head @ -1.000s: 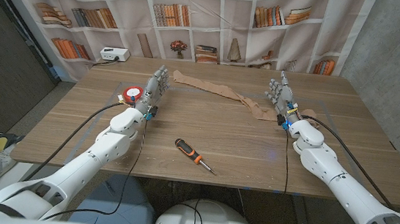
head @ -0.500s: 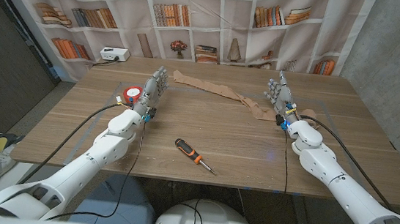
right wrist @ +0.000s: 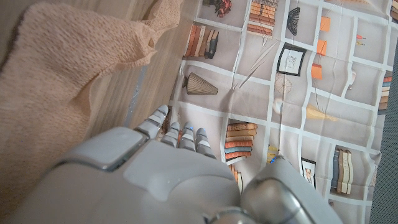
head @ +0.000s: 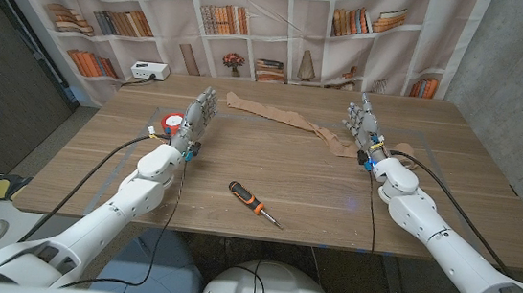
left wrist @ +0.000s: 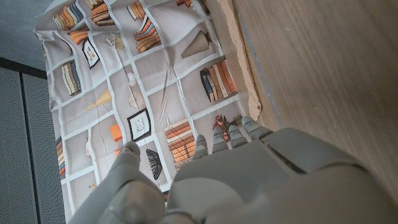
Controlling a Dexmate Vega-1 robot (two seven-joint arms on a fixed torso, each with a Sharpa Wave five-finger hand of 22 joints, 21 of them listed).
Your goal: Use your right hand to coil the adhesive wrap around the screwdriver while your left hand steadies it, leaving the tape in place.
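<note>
Head view, item by item. Your left hand (head: 195, 118): raised on edge over the far part of the table (head: 315, 185), fingers spread, holding nothing; a red-and-white tape roll (head: 174, 121) sits just beside it on its outer side. Your right hand (head: 364, 126): likewise upright, fingers apart, empty, with the near end of the wrap (head: 288, 118) just beside its outer side; in the right wrist view the wrap (right wrist: 56, 81) lies bunched close by the fingers (right wrist: 180, 134). From that end the wrap runs as a loose tan strip across the far table toward your left hand, its other end near that hand's fingertips. Screwdriver (head: 255, 204): orange-and-black handle, lying flat, well apart from both hands, nearer the robot's body than either and roughly between them. Judged: both hands stand in a ready pose, nothing grasped, so no step of the coiling is begun. The wrap's end lies handy for your right hand, while the screwdriver needs a reach inward and back from your left before it can be steadied.
</note>
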